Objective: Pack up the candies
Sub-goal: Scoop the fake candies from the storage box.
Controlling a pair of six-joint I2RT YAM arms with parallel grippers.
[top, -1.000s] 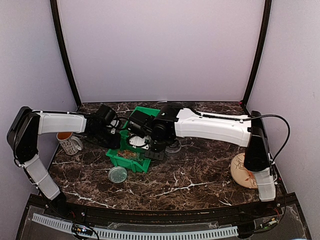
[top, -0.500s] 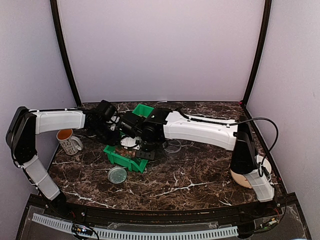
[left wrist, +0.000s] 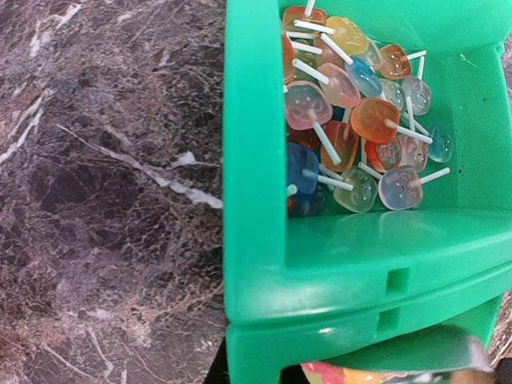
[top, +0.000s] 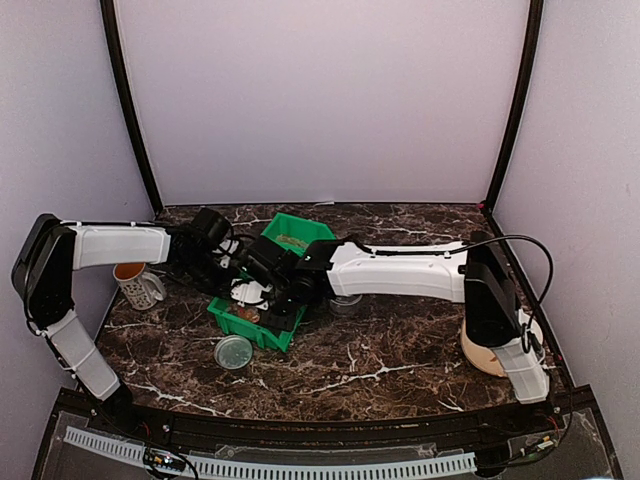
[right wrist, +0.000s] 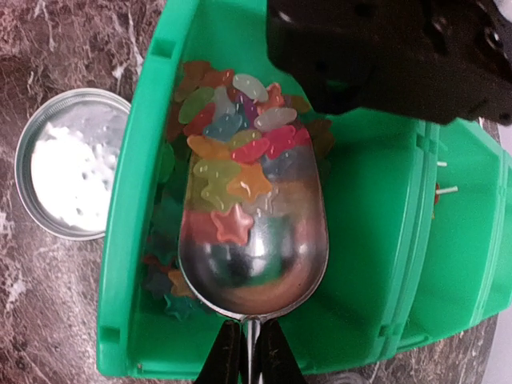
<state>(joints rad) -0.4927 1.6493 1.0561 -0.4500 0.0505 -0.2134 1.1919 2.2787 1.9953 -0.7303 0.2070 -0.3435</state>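
Seen from above, the dark marbled tabletop [top: 400,360] carries two green plastic bins standing side by side, the near green bin [top: 262,335] and the far green bin [top: 310,228]. Both arms reach to them: the left pincer [top: 228,272] is at their left side and the right pincer [top: 275,290] is over the near one. The jaws are too small here to judge. A white mug [top: 137,287] stands well to the left. A round metal lid [top: 235,350] lies just in front of the near green bin, a clear round container [top: 345,300] sits just to its right, and a cream patterned plate [top: 480,345] lies at the right arm's base.

In the left wrist view, the far green bin [left wrist: 256,160] holds flat coloured lollipops on white sticks [left wrist: 352,112]. Its thick rim runs down to the near green bin's rim, on which the left pincer is clenched; the fingers themselves hardly show.

In the right wrist view, the right pincer [right wrist: 250,364] is clenched on the thin handle of a shiny metal scoop [right wrist: 264,272], which lies inside the near green bin [right wrist: 360,200]. The candies [right wrist: 232,180], small star and bean shapes in mixed colours, fill the front of the scoop, and more lie on the bin floor around it. The lid [right wrist: 68,184] is just outside the bin wall
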